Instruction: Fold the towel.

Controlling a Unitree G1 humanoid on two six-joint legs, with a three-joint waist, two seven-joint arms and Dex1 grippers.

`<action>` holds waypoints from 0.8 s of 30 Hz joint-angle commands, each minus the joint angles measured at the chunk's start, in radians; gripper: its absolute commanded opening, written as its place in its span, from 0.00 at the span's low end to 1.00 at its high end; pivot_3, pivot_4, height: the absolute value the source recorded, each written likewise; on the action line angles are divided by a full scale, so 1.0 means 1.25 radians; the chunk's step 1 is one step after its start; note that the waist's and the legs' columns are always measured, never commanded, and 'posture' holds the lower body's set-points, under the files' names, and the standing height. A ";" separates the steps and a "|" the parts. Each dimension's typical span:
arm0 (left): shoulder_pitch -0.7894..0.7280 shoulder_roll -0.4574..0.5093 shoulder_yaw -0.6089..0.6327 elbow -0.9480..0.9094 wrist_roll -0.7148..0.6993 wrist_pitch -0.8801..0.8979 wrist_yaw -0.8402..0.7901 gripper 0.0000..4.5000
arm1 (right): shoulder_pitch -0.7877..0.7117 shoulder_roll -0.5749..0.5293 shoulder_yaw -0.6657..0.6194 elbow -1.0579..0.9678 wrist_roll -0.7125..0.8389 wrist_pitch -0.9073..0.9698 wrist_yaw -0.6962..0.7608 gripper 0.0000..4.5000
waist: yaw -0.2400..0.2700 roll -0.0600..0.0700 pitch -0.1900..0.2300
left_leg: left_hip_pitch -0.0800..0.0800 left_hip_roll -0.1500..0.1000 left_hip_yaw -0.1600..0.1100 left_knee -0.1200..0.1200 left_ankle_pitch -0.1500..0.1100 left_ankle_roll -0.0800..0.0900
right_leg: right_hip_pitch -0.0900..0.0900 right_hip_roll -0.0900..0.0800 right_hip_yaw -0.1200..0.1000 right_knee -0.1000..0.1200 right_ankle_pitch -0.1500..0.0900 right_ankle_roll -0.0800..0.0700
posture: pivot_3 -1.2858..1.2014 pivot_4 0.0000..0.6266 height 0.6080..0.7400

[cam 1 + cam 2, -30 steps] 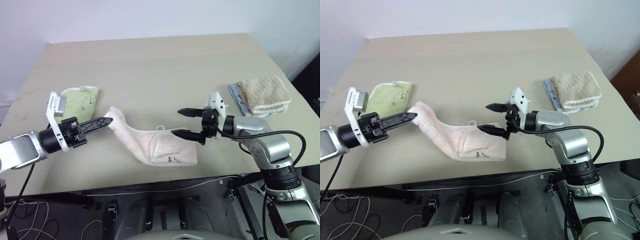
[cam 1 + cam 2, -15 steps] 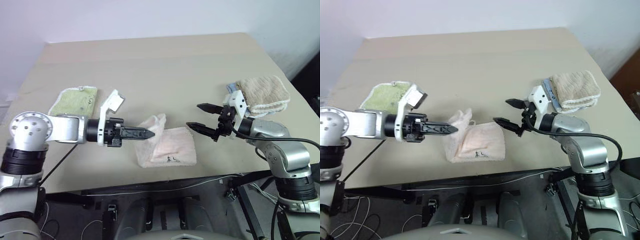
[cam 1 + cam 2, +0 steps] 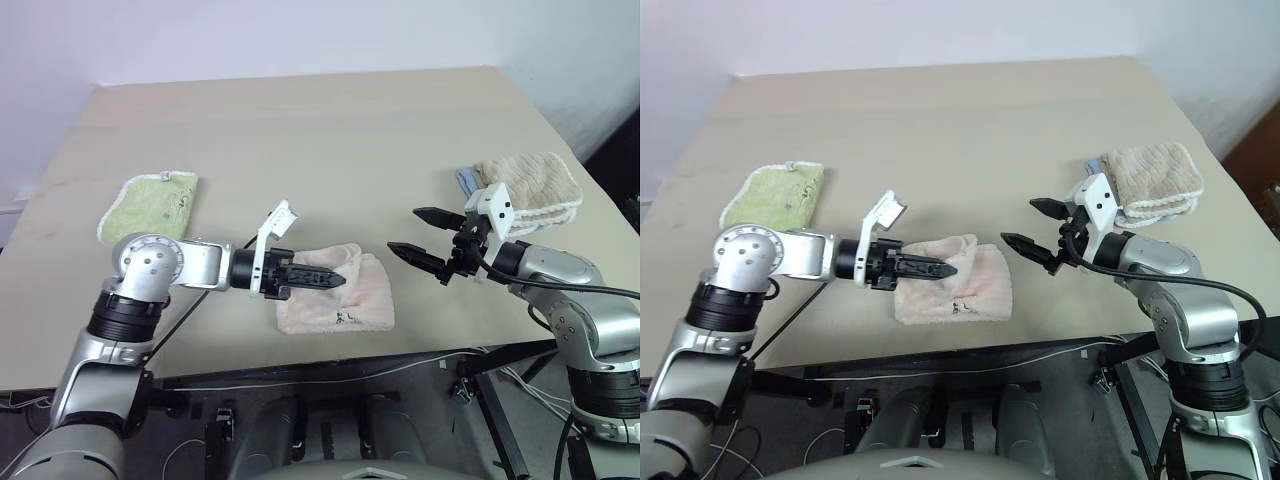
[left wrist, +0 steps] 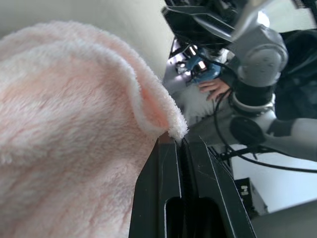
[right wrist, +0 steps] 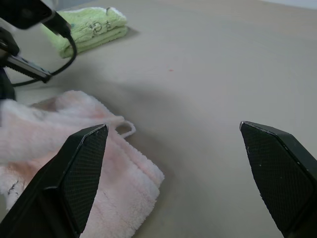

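The pale pink towel [image 3: 345, 300] lies doubled over near the table's front edge, its dark embroidered mark [image 3: 347, 318] facing front. My left gripper [image 3: 335, 280] reaches in from the left and lies over the towel, shut on its upper layer. The left wrist view shows the black fingers [image 4: 168, 168] pinching the towel's edge [image 4: 168, 124]. My right gripper [image 3: 403, 230] hovers open just right of the towel, holding nothing. In the right wrist view its fingers [image 5: 84, 168] stand wide apart above the towel's corner [image 5: 133, 173] and white loop [image 5: 126, 130].
A folded light green towel [image 3: 150, 205] lies at the left of the tan table [image 3: 320, 140]. A folded beige towel [image 3: 530, 185] rests on a blue item [image 3: 467, 180] at the right, behind my right gripper. The table's front edge runs just below the pink towel.
My left gripper has carried the towel's left end to the right and laid it over the other half. My right gripper has drawn back to the right and stayed open.
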 commanded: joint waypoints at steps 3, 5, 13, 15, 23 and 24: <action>-0.019 -0.063 -0.001 -0.003 0.069 -0.042 -0.048 0.01 | -0.011 -0.006 -0.004 -0.021 0.005 -0.011 -0.004 1.00 | 0.000 0.000 0.000 | 0.000 0.000 0.000 0.000 0.000 0.000 | 0.000 0.000 0.000 0.000 0.000 0.000 | 0.52 0.24 1.00; -0.017 -0.074 -0.012 -0.015 0.098 -0.054 -0.065 0.01 | -0.012 -0.004 -0.003 -0.018 0.002 -0.014 -0.008 1.00 | -0.001 0.000 0.000 | 0.000 0.000 0.000 0.000 0.000 0.000 | 0.000 0.000 0.000 0.000 0.000 0.000 | 0.52 0.24 1.00; -0.028 -0.082 -0.086 -0.054 0.199 -0.077 -0.144 0.01 | -0.012 -0.005 0.001 -0.007 -0.010 -0.026 -0.014 1.00 | 0.004 -0.001 0.000 | 0.000 0.000 0.000 0.001 0.000 0.000 | 0.000 0.000 0.000 0.000 0.000 0.001 | 0.52 0.24 1.00; -0.023 -0.073 -0.120 -0.075 0.245 -0.116 -0.171 0.01 | -0.011 -0.005 0.002 -0.003 -0.015 -0.029 -0.017 1.00 | 0.007 -0.001 0.000 | 0.000 0.000 0.000 0.001 0.000 0.000 | 0.000 0.000 0.000 0.000 0.000 0.001 | 0.52 0.24 1.00; -0.025 -0.101 -0.164 -0.073 0.334 -0.176 -0.210 0.01 | 0.005 -0.003 0.000 -0.009 -0.024 -0.032 -0.027 1.00 | 0.016 -0.001 0.000 | 0.000 0.000 0.000 0.001 0.000 0.000 | 0.000 0.000 0.000 0.000 0.000 0.000 | 0.52 0.24 1.00; -0.024 -0.102 -0.169 -0.074 0.347 -0.190 -0.218 0.01 | 0.007 -0.003 0.001 -0.009 -0.025 -0.033 -0.027 1.00 | 0.016 -0.001 0.000 | 0.000 0.000 0.000 0.001 0.000 0.001 | 0.000 0.000 0.000 0.000 0.000 0.000 | 0.52 0.24 1.00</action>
